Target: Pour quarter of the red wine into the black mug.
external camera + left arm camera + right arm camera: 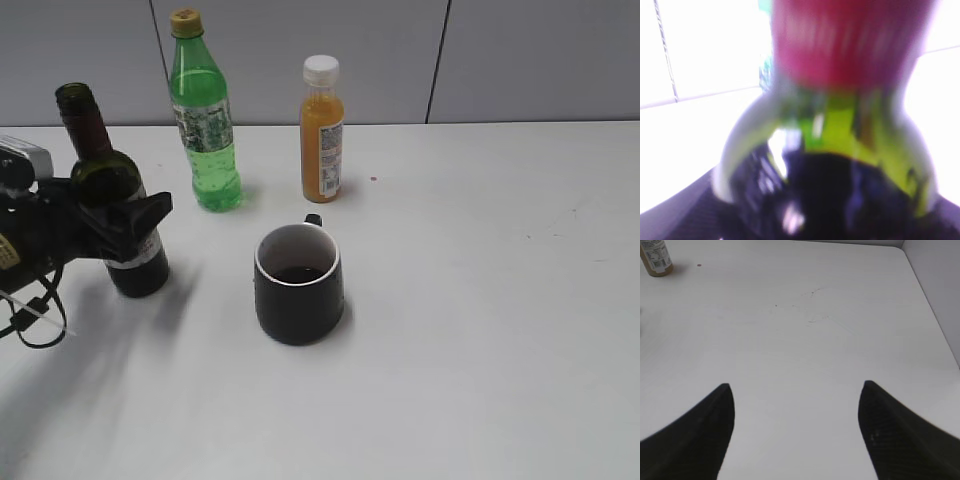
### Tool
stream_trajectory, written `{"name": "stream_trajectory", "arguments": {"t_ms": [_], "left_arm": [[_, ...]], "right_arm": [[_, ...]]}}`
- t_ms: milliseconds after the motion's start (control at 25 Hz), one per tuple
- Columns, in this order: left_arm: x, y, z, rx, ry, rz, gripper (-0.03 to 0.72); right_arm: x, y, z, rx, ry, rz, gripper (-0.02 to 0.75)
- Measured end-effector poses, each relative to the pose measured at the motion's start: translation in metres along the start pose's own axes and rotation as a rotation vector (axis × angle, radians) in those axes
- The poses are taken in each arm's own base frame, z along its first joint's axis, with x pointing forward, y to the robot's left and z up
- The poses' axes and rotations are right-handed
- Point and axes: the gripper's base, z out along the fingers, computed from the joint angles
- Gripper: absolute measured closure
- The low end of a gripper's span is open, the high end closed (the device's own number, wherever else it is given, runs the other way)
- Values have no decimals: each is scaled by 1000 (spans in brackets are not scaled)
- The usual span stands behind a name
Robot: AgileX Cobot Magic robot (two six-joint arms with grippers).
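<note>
Black mug (298,285): near centre, dark liquid seen inside. Red wine (118,200): upright at left, glass, judged heavy, slippery, breakable; best held round the body. Left gripper (120,228): around the bottle, grip or release cannot be told. Right gripper (796,432): spread, empty.

Bottle labels seemingly too small to read

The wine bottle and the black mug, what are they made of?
The wine bottle looks like dark green glass: shiny, see-through at the shoulder, with red foil on its neck. The black mug seems to be ceramic: dull black outside, pale glazed inside with a light rim, though that is a guess from its look.
</note>
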Motion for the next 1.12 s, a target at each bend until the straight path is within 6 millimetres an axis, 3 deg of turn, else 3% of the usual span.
{"name": "stream_trajectory", "arguments": {"t_ms": [160,360,600,800,960,1120], "left_arm": [[-26,1,-12,-31,-71,14,16],[-80,2,-32,-59,-252,46,22],[-143,2,-72,-146,-361,88,31],[-171,4,-109,-254,-192,63,40],[-197,7,-142,-340,83,2,50],[-210,6,-171,-385,422,-86,55]], "right_arm": [[0,0,0,0,0,0,151],[0,0,0,0,0,0,151],[0,0,0,0,0,0,151],[0,0,0,0,0,0,151],[0,0,0,0,0,0,151],[0,0,0,0,0,0,151]]}}
